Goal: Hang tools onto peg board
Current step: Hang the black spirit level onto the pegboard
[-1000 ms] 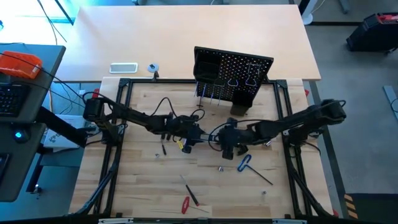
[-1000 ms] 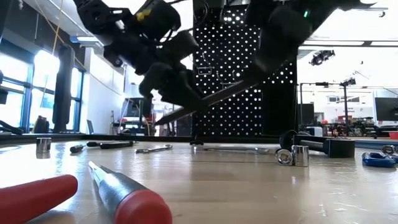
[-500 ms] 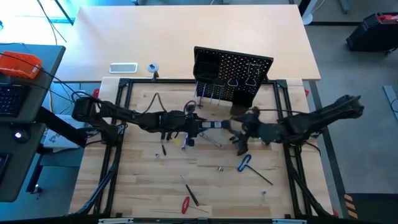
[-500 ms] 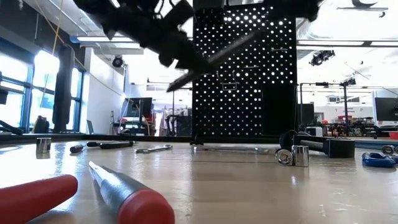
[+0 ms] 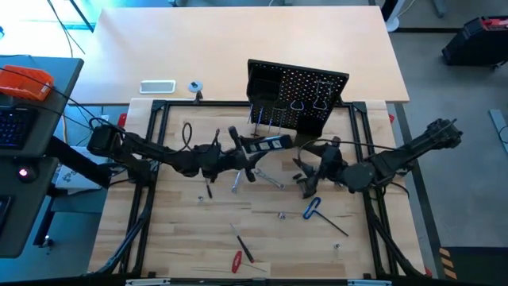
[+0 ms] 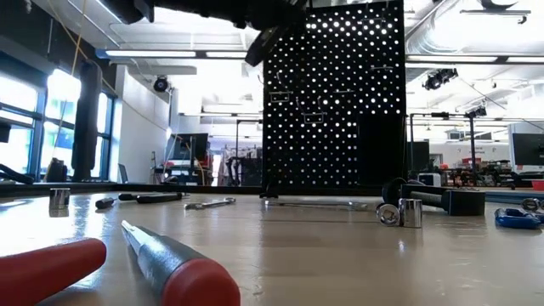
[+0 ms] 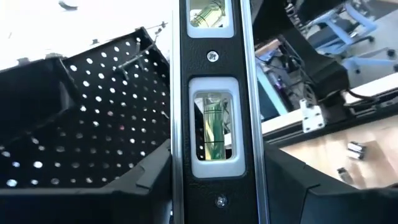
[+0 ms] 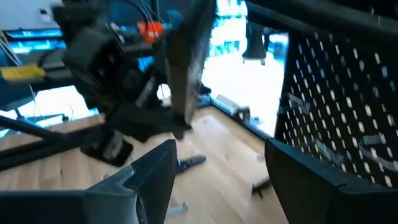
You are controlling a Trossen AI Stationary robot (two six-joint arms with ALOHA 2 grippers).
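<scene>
The left gripper (image 5: 252,151), fingers clamped on the bar level (image 7: 214,112), is nearing the peg board (image 5: 305,99); the right gripper (image 5: 305,176) is moving with fingers apart, and most tools (image 5: 313,208) are lying unhung.

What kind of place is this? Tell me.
Probably a robotics lab or workshop: a wooden table with a black peg board, scattered hand tools like a red-handled screwdriver, and a large open hall with benches behind.

A white phone (image 5: 157,86) and a small round object (image 5: 194,86) lie on the far tabletop (image 5: 238,40).
</scene>
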